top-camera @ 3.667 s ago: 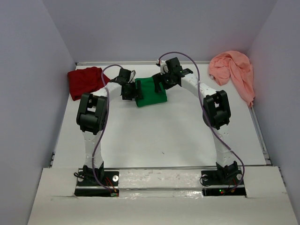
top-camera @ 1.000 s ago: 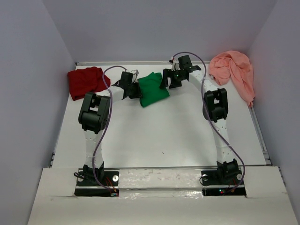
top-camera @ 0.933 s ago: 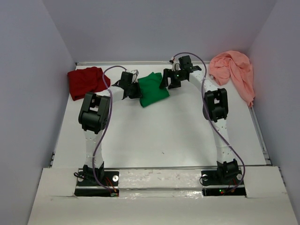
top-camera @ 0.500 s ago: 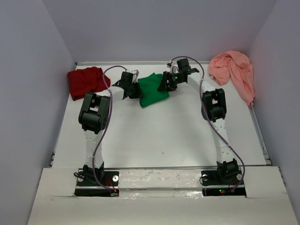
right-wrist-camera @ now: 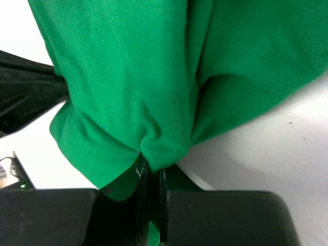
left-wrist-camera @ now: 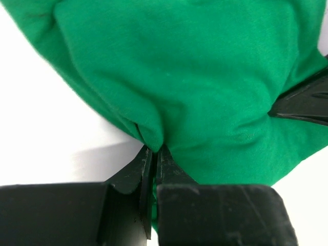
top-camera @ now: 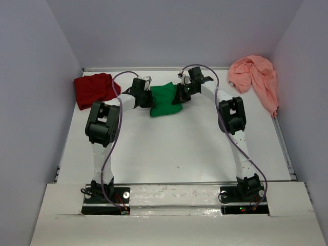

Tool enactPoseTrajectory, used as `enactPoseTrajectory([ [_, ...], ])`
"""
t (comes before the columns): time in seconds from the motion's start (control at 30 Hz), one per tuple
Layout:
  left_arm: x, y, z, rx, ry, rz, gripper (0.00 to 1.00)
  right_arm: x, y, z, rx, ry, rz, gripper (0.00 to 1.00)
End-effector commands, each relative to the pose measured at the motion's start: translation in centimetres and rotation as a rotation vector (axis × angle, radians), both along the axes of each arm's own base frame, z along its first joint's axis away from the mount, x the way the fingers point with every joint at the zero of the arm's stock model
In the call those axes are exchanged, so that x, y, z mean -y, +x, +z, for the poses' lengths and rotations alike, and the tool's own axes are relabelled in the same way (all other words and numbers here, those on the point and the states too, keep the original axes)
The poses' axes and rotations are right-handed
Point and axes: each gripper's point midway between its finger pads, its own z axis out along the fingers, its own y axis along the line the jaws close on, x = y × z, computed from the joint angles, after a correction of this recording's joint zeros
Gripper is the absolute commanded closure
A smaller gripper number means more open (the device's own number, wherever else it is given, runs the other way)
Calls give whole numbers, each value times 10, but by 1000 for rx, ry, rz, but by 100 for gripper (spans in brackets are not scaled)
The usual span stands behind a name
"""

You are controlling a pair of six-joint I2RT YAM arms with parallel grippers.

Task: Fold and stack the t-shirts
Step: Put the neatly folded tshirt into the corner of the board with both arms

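The folded bright green t-shirt lies at the back middle of the table. My left gripper is shut on its left edge, with the cloth pinched between the jaws. My right gripper is shut on its right edge, a bunched fold caught in its jaws. The dark red t-shirt lies crumpled at the back left. The salmon-pink t-shirt lies bunched at the back right, trailing along the right wall.
Walls close in the table on the left, back and right. Both arm bases stand at the near edge.
My right gripper moved left onto the green shirt's right edge and closed on it. The shirt shifted slightly left. The left gripper kept its grip.
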Motion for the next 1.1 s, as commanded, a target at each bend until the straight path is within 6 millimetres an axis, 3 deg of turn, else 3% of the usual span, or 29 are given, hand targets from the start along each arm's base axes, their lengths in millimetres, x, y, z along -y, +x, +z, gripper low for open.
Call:
enactPoseTrajectory([
  [0.0, -38, 10, 31, 66, 60, 76, 100, 1, 8, 18, 106, -88, 6, 100],
  [0.13, -72, 24, 59, 146, 78, 155, 100, 0, 39, 54, 251, -97, -31, 100],
  [0.27, -100, 34, 93, 245, 78, 226, 100, -14, 52, 80, 340, -75, -35, 100],
  [0.37, -114, 37, 101, 273, 87, 256, 100, -33, 52, 82, 391, -90, -6, 100],
  [0.4, -120, 39, 102, 279, 89, 269, 100, -43, 51, 92, 421, -80, 8, 100],
  [0.57, -136, 48, 105, 297, 103, 297, 100, -57, 60, 102, 495, -73, 17, 100],
  [0.63, -143, 53, 105, 300, 103, 302, 100, -64, 61, 103, 509, -67, 17, 100],
  [0.67, -143, 52, 96, 272, 104, 292, 100, -70, 58, 98, 505, -71, 24, 100],
  [0.73, -141, 51, 90, 245, 96, 279, 100, -68, 59, 95, 499, -85, 18, 100],
  [0.83, -133, 45, 71, 180, 76, 241, 100, -67, 51, 86, 459, -89, 24, 100],
  [0.87, -133, 38, 59, 133, 75, 239, 100, -65, 46, 73, 425, -98, 33, 100],
  [0.93, -132, 35, 54, 121, 75, 228, 100, -66, 38, 59, 371, -96, 41, 100],
  [1.07, -143, 39, 60, 145, 104, 248, 100, -73, 38, 58, 346, -61, 43, 100],
])
